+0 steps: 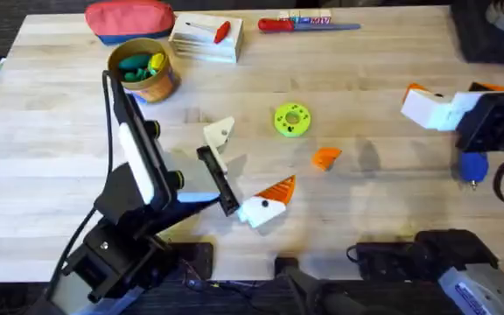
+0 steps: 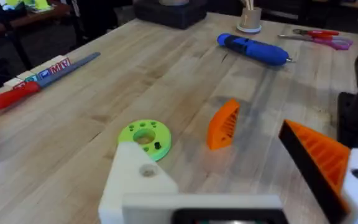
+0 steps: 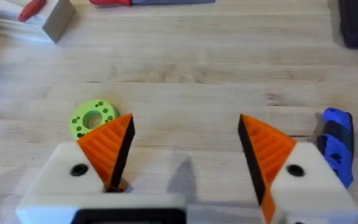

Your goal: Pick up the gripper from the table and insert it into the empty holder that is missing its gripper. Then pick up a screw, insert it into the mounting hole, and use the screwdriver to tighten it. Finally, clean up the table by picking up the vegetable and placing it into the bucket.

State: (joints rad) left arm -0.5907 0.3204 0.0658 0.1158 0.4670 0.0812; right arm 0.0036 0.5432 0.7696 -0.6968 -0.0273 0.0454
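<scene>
The orange ribbed gripper (image 1: pixel 326 157) (image 2: pixel 222 124) lies loose on the table (image 1: pixel 383 70), right of a green ring disc (image 1: pixel 291 120). My left gripper (image 1: pixel 243 171) (image 2: pixel 210 149) is open just short of it. One of its fingers is a bare white holder (image 1: pixel 220 133) (image 2: pixel 135 180); the other carries an orange pad (image 1: pixel 276 190). My right gripper (image 1: pixel 449 101) (image 3: pixel 185 124) hangs open at the table's right, both pads on. Beside it lies the blue screwdriver (image 1: pixel 472 166) (image 3: pixel 335 146). The yellow bucket (image 1: pixel 157 86) holds green and yellow items; I cannot tell whether one is the vegetable. The screw sits in the green ring disc.
A red pouch (image 1: pixel 129 19), a white box (image 1: pixel 206 39) and a red-handled screwdriver (image 1: pixel 304 24) line the far edge. Dark equipment (image 1: pixel 488 31) occupies the far right corner. Scissors (image 2: pixel 319 38) lie beyond the blue screwdriver.
</scene>
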